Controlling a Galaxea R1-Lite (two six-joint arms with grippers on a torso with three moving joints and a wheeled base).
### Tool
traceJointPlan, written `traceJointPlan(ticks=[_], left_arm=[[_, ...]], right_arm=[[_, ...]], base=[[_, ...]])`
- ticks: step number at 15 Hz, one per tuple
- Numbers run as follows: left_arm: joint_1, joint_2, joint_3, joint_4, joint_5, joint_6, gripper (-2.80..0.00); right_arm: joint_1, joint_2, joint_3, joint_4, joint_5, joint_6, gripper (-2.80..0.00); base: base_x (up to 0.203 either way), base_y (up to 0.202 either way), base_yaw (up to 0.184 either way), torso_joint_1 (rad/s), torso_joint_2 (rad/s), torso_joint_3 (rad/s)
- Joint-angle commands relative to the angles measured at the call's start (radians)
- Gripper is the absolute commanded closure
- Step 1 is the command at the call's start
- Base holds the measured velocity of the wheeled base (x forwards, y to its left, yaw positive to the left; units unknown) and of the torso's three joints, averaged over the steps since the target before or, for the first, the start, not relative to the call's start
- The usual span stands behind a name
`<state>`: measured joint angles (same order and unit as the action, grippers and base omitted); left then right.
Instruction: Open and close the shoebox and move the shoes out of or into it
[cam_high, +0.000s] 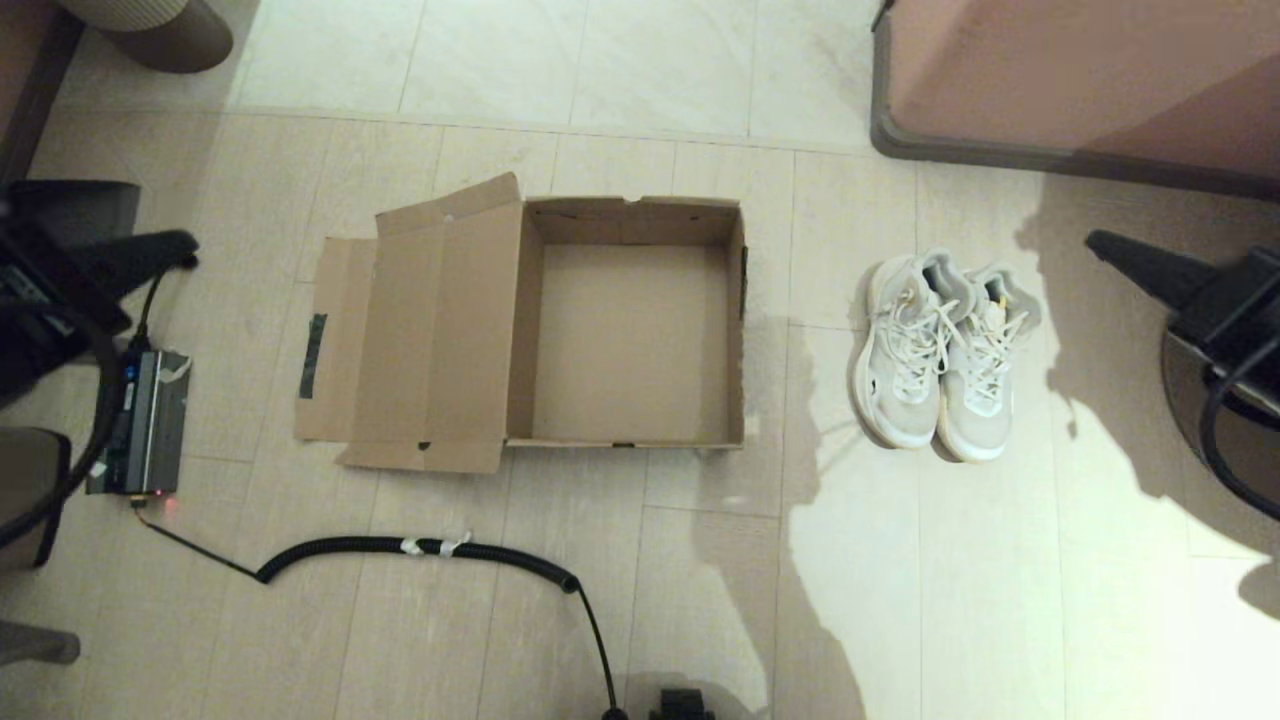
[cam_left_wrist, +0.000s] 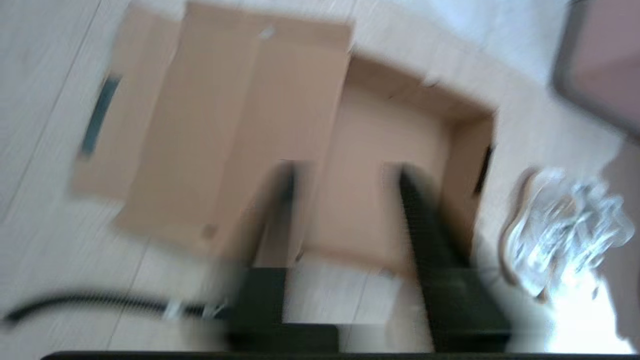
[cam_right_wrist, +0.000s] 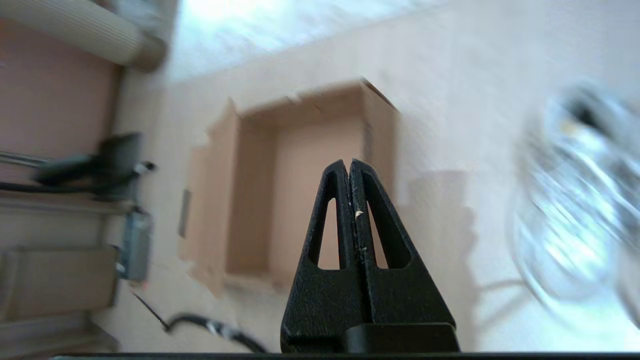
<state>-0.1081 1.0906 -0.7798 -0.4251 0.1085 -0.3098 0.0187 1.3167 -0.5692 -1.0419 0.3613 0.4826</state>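
Observation:
The brown cardboard shoebox (cam_high: 630, 340) lies open and empty on the tiled floor. Its lid (cam_high: 420, 330) is folded flat to the left, with a dark tape strip (cam_high: 312, 355) on the flap. The pair of off-white sneakers (cam_high: 940, 355) stands side by side on the floor right of the box. My left gripper (cam_high: 180, 245) hovers at the far left, away from the box. In the left wrist view the left gripper (cam_left_wrist: 346, 171) is open and empty and points toward the shoebox (cam_left_wrist: 380, 150). My right gripper (cam_high: 1100, 243) is held at the far right beyond the sneakers. The right wrist view shows this gripper (cam_right_wrist: 348, 162) shut on nothing.
A black coiled cable (cam_high: 420, 547) lies on the floor in front of the box. A small grey device (cam_high: 145, 420) sits at the left. Pinkish furniture with a dark base (cam_high: 1080, 90) stands at the back right, a ribbed round object (cam_high: 165, 30) at the back left.

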Motion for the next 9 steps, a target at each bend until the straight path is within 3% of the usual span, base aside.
traceJointPlan(ticks=[1,6,9], left_arm=[[0.009,-0.105,0.114,-0.002,0.006,-0.001,0.0],[0.025,-0.311,0.336,0.048,0.029,0.005,0.0],[0.037,-0.463,0.489,0.13,0.039,0.066,0.0]], right_arm=[[-0.03,-0.179,0.133,-0.006,0.0,-0.009,0.0],[-0.061,-0.447,0.364,0.04,-0.006,-0.061,0.0],[-0.09,-0.634,0.459,0.201,-0.007,-0.146,0.0]], base=[[0.0,0.0,0.0,0.0,0.0,0.0],[0.0,0.0,0.0,0.0,0.0,0.0],[0.0,0.0,0.0,0.0,0.0,0.0]])
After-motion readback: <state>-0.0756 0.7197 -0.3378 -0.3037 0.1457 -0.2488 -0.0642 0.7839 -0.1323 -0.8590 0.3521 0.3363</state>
